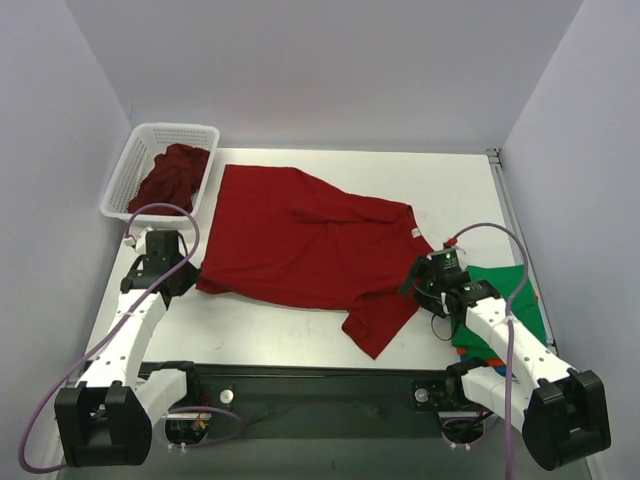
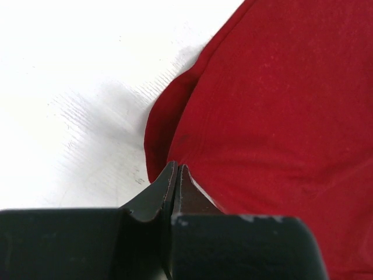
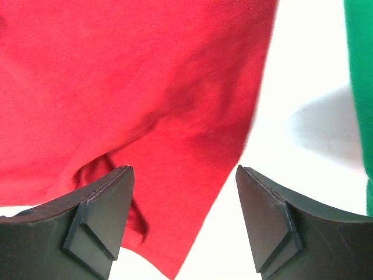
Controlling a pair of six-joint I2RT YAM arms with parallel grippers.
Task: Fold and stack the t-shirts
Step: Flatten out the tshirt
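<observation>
A deep red t-shirt [image 1: 300, 240] lies spread across the middle of the table, one sleeve pointing toward the near edge. My left gripper [image 1: 195, 275] sits at the shirt's near left corner. In the left wrist view its jaws are pressed together [image 2: 176, 167] on the shirt's edge [image 2: 274, 105], which rises slightly off the table there. My right gripper [image 1: 420, 276] hovers over the shirt's right sleeve. In the right wrist view it stands open [image 3: 185, 170], with the sleeve's corner [image 3: 175, 192] under the gap and nothing held.
A white lattice basket [image 1: 135, 160] at the back left holds more deep red cloth [image 1: 172, 175]. A folded green t-shirt [image 1: 510, 300] lies at the near right on orange and blue cloth, its edge showing in the right wrist view [image 3: 358, 58]. Walls close three sides.
</observation>
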